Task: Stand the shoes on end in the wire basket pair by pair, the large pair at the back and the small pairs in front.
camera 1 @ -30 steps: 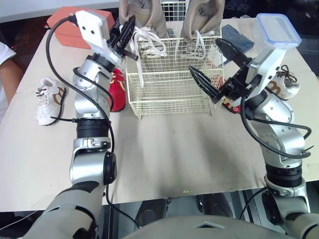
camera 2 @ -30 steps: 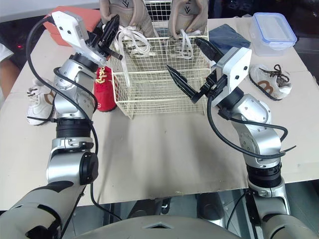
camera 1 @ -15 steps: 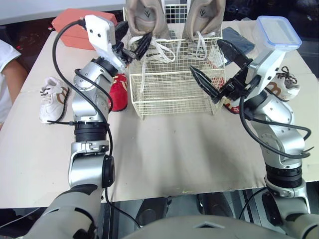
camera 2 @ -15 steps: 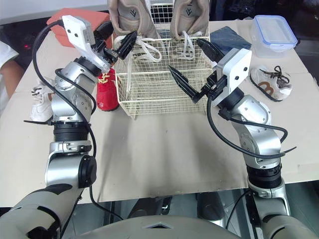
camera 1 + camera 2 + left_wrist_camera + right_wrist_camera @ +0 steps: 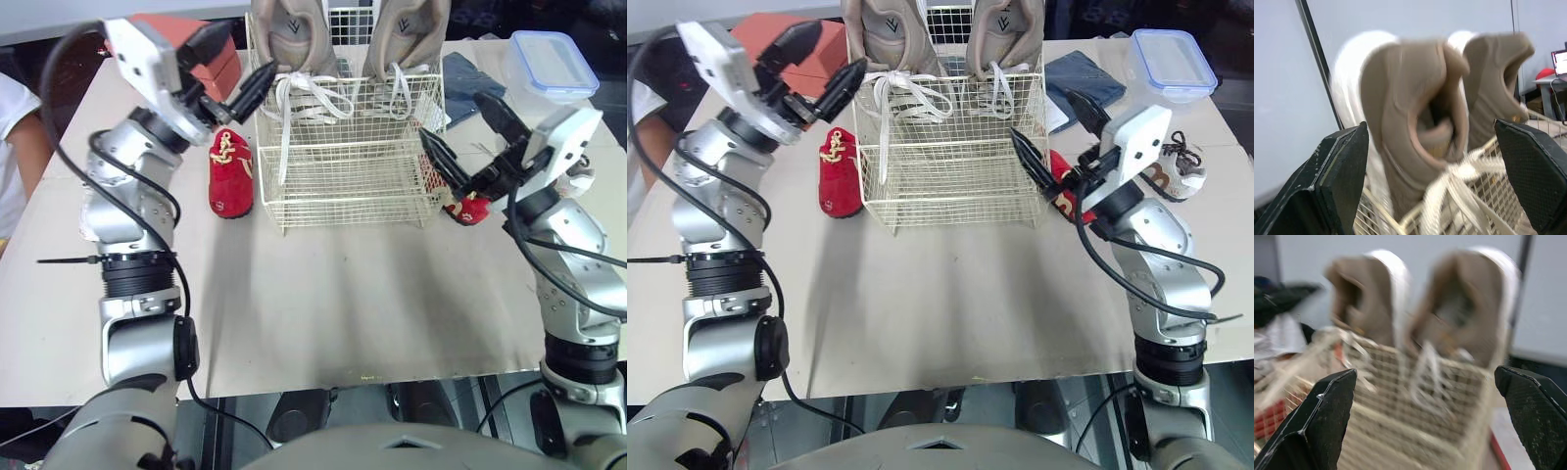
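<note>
Basket (image 5: 343, 181) | tan shoes (image 5: 282, 29) upright at back | left gripper (image 5: 843, 43), right gripper (image 5: 451, 116) spread, empty

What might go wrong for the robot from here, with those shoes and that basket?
1. The laces of the large beige shoes hang out over the wire basket, close to the open left gripper. A finger may snag them and pull a shoe over.
2. The red shoe on the right lies close beside the basket, below the open right gripper. Reaching for it, the fingers may strike the wire and shove the basket.
</note>
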`<state>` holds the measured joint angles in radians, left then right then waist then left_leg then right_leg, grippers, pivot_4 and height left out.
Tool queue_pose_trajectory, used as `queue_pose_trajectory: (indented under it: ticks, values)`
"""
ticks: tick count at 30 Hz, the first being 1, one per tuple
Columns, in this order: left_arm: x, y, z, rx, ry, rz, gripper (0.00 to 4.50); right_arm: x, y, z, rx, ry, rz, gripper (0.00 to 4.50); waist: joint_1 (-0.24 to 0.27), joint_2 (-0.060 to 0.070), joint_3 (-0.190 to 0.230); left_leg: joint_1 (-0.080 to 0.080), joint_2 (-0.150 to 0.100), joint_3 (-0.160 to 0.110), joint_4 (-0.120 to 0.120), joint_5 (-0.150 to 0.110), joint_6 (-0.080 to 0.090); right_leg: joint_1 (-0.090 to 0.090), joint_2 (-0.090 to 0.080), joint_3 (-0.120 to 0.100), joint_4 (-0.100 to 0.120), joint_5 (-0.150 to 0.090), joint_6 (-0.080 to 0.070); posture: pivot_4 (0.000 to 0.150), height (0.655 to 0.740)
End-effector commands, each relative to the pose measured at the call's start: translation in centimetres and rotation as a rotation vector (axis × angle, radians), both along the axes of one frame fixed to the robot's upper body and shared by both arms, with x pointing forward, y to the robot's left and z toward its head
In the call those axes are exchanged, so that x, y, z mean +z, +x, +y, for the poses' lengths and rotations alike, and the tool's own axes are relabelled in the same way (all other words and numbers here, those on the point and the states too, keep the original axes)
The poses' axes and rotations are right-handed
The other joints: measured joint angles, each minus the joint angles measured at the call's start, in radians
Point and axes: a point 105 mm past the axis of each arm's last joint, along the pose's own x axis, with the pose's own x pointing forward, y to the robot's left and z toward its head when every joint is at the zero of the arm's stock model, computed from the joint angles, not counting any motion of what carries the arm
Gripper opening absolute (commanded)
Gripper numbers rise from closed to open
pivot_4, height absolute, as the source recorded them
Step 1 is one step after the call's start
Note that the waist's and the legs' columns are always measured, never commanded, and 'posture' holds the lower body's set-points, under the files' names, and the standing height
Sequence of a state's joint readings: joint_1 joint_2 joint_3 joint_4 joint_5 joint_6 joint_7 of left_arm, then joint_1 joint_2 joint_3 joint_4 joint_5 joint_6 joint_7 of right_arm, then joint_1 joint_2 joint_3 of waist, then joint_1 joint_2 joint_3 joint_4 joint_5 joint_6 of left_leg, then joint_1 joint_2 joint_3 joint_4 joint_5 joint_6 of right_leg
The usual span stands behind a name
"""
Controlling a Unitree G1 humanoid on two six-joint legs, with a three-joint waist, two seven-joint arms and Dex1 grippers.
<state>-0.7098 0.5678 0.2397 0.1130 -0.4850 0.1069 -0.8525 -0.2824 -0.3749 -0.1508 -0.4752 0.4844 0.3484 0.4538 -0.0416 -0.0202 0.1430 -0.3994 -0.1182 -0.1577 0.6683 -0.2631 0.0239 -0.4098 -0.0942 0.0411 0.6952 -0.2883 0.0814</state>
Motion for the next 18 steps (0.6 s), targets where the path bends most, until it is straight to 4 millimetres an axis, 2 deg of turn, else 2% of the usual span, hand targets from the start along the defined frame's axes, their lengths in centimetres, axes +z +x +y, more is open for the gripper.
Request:
queue_pose_trajectory:
  ticks: [1,3,6,10,12,18]
  values:
    - [1.2,-2.5,-0.1,-0.102,0.057,-0.001,4.40,-1.0,-0.9,-2.7,-0.043,-0.039,0.046,4.50,0.001,0.000,0.000,0.000,0.000,0.000,0.000,0.000,0.000,0.000,0.000,0.000,0.000,0.000,0.000,0.150,0.7400]
    - [0.4,-3.5,-0.6,-0.163,0.130,0.055,4.40,-2.1,-1.0,-3.8,-0.060,-0.054,0.093,4.50,-0.001,0.000,0.000,0.000,0.000,0.000,-0.001,0.000,0.000,0.000,0.000,0.000,0.000,0.000,0.000,0.150,0.7400]
    - [-1.3,-5.9,-1.9,-0.315,0.250,0.200,4.40,-5.0,-1.0,-5.9,-0.076,-0.104,0.209,4.50,-0.002,0.000,0.000,0.000,0.001,0.001,-0.001,0.000,0.000,0.000,0.001,0.002,0.000,0.000,0.000,0.150,0.7400]
    - [-2.9,-8.3,-3.4,-0.438,0.347,0.322,4.40,-8.1,-0.8,-7.4,-0.077,-0.151,0.344,4.50,0.002,0.001,0.001,0.001,0.001,0.001,-0.001,0.000,0.000,0.000,0.001,0.002,0.000,0.000,0.000,0.150,0.7400]
    - [-3.8,-9.0,-3.9,-0.456,0.389,0.373,4.40,-9.5,-0.5,-7.9,-0.080,-0.179,0.400,4.50,0.002,0.002,0.001,0.001,0.001,0.002,-0.001,0.000,0.000,0.000,0.001,0.002,0.000,0.000,0.000,0.150,0.7400]
    - [-4.9,-9.1,-3.9,-0.401,0.474,0.436,4.40,-11.1,1.2,-8.3,-0.087,-0.154,0.471,4.50,0.000,0.003,0.002,0.002,0.002,0.003,-0.002,0.000,0.000,0.000,0.002,0.003,0.000,0.000,0.000,0.150,0.7400]
